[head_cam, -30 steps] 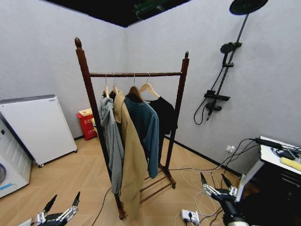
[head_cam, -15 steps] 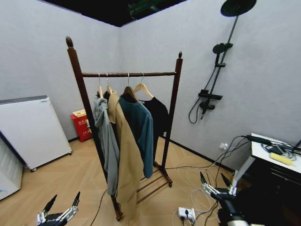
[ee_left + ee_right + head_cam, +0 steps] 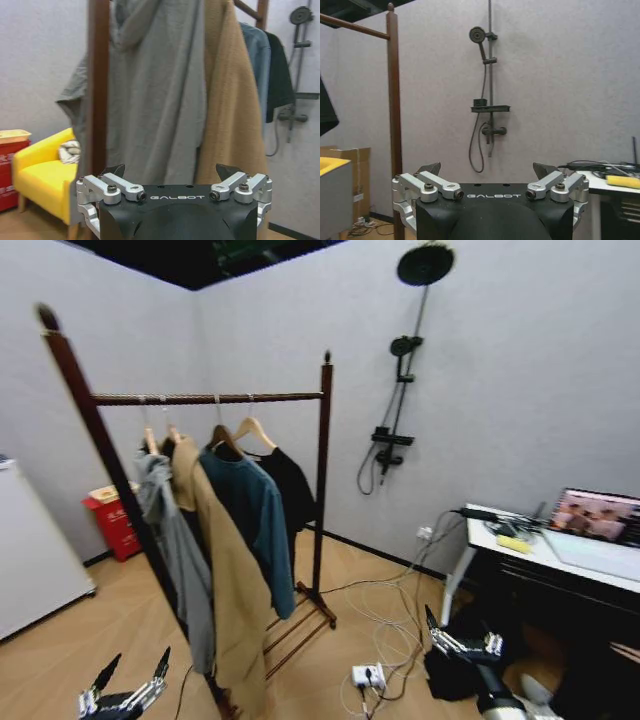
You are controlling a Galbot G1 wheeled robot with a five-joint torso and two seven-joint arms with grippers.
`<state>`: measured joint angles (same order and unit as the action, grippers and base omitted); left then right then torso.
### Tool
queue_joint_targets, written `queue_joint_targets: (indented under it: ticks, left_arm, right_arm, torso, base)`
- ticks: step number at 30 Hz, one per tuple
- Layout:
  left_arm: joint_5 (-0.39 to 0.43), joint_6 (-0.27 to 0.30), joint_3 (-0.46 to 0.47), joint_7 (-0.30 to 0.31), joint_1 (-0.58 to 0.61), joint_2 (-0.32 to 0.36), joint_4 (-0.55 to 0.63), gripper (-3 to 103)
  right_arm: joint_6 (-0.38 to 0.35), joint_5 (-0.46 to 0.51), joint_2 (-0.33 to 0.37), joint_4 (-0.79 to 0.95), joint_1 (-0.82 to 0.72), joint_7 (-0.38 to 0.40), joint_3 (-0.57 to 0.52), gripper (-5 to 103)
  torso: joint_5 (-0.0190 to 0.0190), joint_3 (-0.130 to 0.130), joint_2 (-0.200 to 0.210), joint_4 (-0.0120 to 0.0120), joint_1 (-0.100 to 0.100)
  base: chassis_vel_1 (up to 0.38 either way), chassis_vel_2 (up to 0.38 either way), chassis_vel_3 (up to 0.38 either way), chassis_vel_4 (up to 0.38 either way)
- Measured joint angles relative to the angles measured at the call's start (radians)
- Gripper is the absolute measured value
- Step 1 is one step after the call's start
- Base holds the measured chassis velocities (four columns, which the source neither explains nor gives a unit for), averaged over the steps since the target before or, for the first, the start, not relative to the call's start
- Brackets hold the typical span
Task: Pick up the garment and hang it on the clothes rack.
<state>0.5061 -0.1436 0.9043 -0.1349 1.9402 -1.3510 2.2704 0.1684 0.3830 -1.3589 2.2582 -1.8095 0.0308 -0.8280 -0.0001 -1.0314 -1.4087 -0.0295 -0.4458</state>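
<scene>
The camera has swung right since a second ago, so the clothes rack (image 3: 322,470) sits further left; the black garment (image 3: 290,485) hangs on its bar beside the blue shirt (image 3: 250,520). Left gripper (image 3: 130,677) and right gripper (image 3: 462,632) hover low, fingers spread, holding nothing.

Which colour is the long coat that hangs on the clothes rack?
The long coat is tan, seen best in the head view.

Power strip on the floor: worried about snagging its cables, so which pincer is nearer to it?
Right. The right pincer hangs open just right of the power strip; the left pincer, also open, sits far off, in front of the clothes rack.
</scene>
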Motion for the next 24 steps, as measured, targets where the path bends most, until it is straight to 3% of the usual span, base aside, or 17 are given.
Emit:
queue_joint_targets:
  ticks: [24]
  left_arm:
    - [0.000, 0.000, 0.000, 0.000, 0.000, 0.000, 0.000, 100]
  right_arm:
    - [0.000, 0.000, 0.000, 0.000, 0.000, 0.000, 0.000, 100]
  torso:
    - [0.0001, 0.000, 0.000, 0.0002, 0.000]
  base:
    - [-0.124, -0.123, -0.124, -0.129]
